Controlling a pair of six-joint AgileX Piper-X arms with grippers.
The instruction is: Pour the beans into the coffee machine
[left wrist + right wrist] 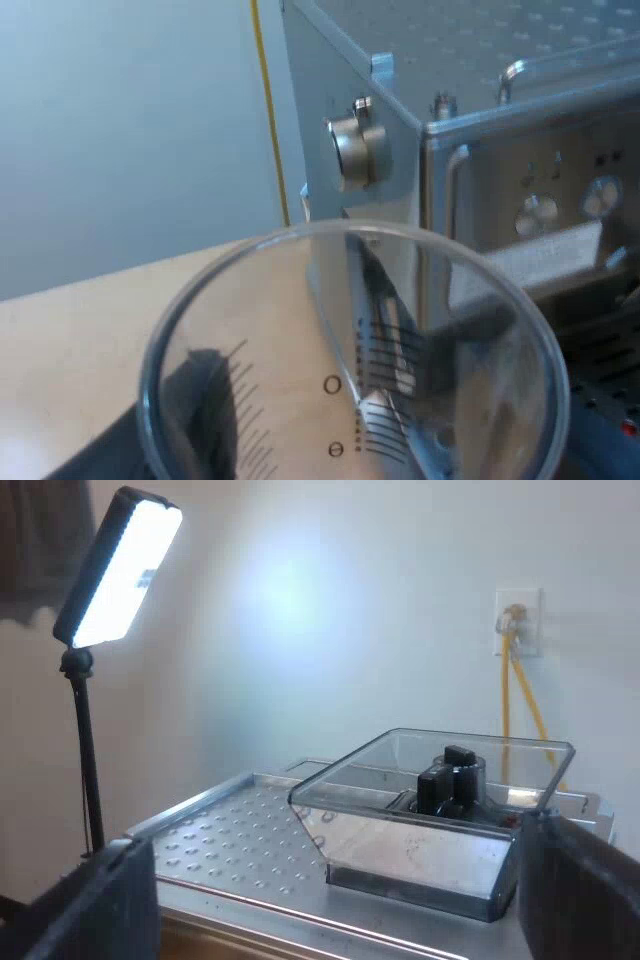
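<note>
My left gripper is shut on a clear measuring glass with printed scale marks. Its dark fingers show through the wall, and the glass looks empty. The glass is held beside the espresso machine, level with the steel knob on its side. My right gripper stands open, its two black fingers wide apart and level with the machine's top. Between and beyond them sits the clear bean hopper, lid off, with a black knob in its middle.
The machine's dimpled steel top lies beside the hopper. A lit light panel on a thin stand rises past the machine. A yellow cable hangs from a wall socket behind. Dials mark the machine's front, above a pale wooden table.
</note>
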